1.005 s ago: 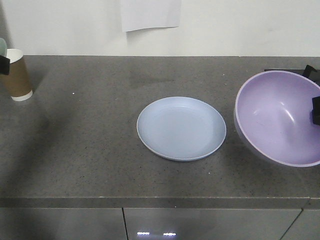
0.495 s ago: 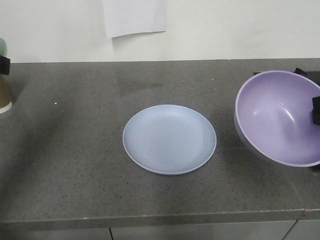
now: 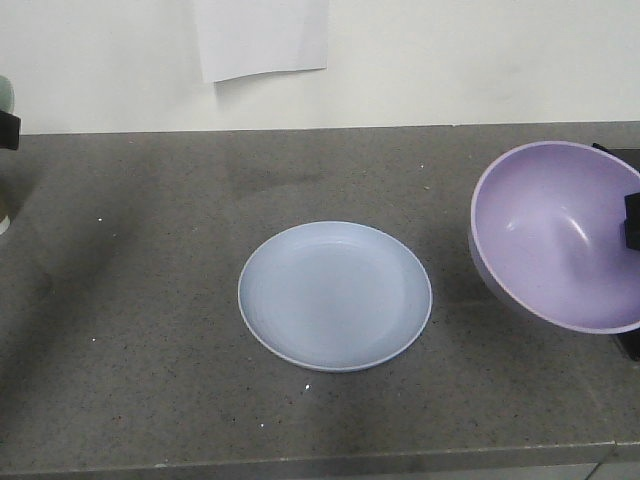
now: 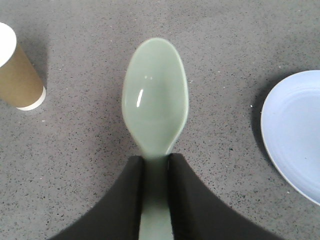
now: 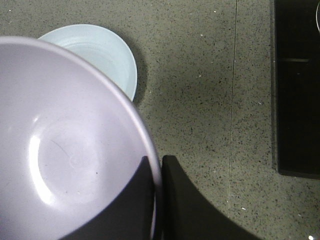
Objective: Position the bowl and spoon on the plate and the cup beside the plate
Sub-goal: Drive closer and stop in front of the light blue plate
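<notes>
The pale blue plate [image 3: 335,296] lies flat mid-counter, with nothing on it. At the right, the lavender bowl [image 3: 560,235] hangs tilted above the counter, its inside facing the camera. My right gripper [image 5: 157,162] is shut on its rim, one finger inside and one outside, and the plate [image 5: 100,50] shows beyond it. In the left wrist view my left gripper [image 4: 156,160] is shut on the handle of the mint-green spoon [image 4: 155,100], above bare counter. The brown paper cup [image 4: 17,75] stands upright to its left and the plate's edge [image 4: 295,130] is to its right.
A white paper sheet [image 3: 262,35] hangs on the wall behind the grey speckled counter [image 3: 150,330]. A black inset panel [image 5: 297,85] lies at the counter's right end. The counter's front edge [image 3: 300,466] runs along the bottom.
In the front view the plate has slid lower and to the left, and the cup has passed out at the left edge. The bowl and both grippers keep their places in frame.
</notes>
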Controlling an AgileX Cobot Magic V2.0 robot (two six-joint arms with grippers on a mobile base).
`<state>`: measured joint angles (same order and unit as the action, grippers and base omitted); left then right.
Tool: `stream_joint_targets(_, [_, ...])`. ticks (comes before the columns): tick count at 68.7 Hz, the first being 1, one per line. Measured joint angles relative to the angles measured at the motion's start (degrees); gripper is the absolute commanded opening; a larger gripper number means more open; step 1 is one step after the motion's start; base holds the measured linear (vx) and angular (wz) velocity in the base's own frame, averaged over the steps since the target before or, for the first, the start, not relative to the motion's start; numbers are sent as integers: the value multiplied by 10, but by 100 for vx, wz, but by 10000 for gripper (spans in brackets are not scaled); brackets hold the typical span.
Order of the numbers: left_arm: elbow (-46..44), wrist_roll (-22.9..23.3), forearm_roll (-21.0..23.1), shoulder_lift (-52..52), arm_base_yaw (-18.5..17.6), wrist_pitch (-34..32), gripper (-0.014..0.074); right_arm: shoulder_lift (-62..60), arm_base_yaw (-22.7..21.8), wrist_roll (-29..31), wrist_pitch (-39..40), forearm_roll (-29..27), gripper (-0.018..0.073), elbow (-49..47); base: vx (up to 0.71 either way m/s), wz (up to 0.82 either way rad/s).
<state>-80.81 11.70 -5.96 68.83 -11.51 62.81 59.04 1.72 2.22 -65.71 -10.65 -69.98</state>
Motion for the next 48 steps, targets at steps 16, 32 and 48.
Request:
stream_joint_targets(16, [0,0,0,0,0,0,-6,0,0,0,0,0,-6,0,4,5])
stream_joint_targets(32, [0,0,0,0,0,0,-6,0,0,0,0,0,-6,0,4,3])
stream_joint_targets(48, [0,0,0,0,0,0,-6,0,0,0,0,0,-6,0,6,2])
